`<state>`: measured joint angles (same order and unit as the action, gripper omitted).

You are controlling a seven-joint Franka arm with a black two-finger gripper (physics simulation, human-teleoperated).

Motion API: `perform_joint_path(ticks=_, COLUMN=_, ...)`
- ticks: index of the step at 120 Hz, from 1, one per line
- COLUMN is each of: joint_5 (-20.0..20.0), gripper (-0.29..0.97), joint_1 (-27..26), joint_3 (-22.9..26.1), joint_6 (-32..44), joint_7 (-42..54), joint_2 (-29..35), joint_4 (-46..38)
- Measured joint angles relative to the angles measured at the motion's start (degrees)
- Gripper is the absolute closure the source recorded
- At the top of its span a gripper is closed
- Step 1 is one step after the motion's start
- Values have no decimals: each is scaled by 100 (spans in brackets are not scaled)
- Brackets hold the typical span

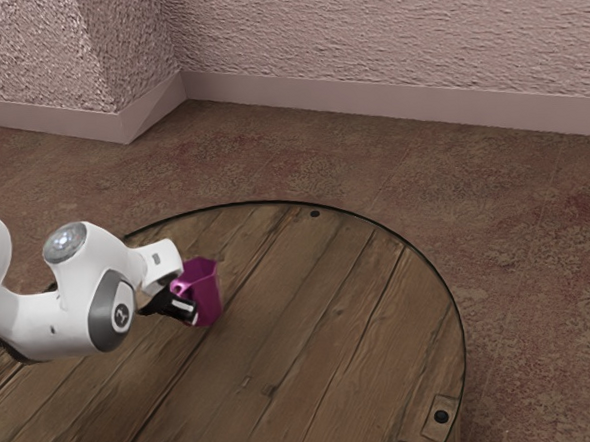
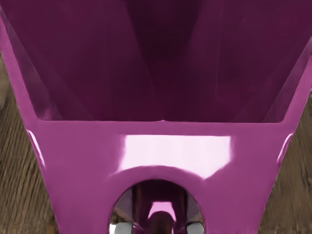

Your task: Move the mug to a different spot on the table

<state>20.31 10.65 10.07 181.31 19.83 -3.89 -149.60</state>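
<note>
Around the handle of the mug, the end effector is closed.

A plain room, home-like.
Rough plaster walls, pale skirting, brown carpet, and a round plank tabletop.

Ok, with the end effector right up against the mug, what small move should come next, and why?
Probably a short, slow lift straight up. The end effector sits against the magenta mug, which appears to stand on the wooden table, with bare boards toward the exterior view's right. Whether the grasp is set I cannot tell, so a small lift would test it.
</note>
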Motion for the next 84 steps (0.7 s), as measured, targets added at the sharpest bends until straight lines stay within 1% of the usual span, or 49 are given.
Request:
perform_joint_path(ticks=9, joint_5=246, gripper=68, joint_1=-81, joint_3=59, joint_6=11, joint_7=4, joint_2=26, joint_4=-129)
perform_joint_path(ticks=18, joint_5=396, gripper=68, joint_1=-171, joint_3=132, joint_6=18, joint_7=8, joint_2=36, joint_4=-198)
perform_joint_path(ticks=45, joint_5=563, gripper=67, joint_1=-181, joint_3=279, joint_6=28, joint_7=15, joint_2=-40, joint_4=-218)
perform_joint_path(ticks=55, joint_5=580, gripper=59, joint_1=-174, joint_3=307, joint_6=22, joint_7=10, joint_2=-59, joint_4=-220)
perform_joint_path(ticks=73, joint_5=598, gripper=37, joint_1=-180, joint_3=332, joint_6=12, joint_7=1, joint_2=-20, joint_4=-246)
perform_joint_path(ticks=84, joint_5=602, gripper=28, joint_1=-175, joint_3=334, joint_6=8, joint_7=-4, joint_2=-4, joint_4=-253)
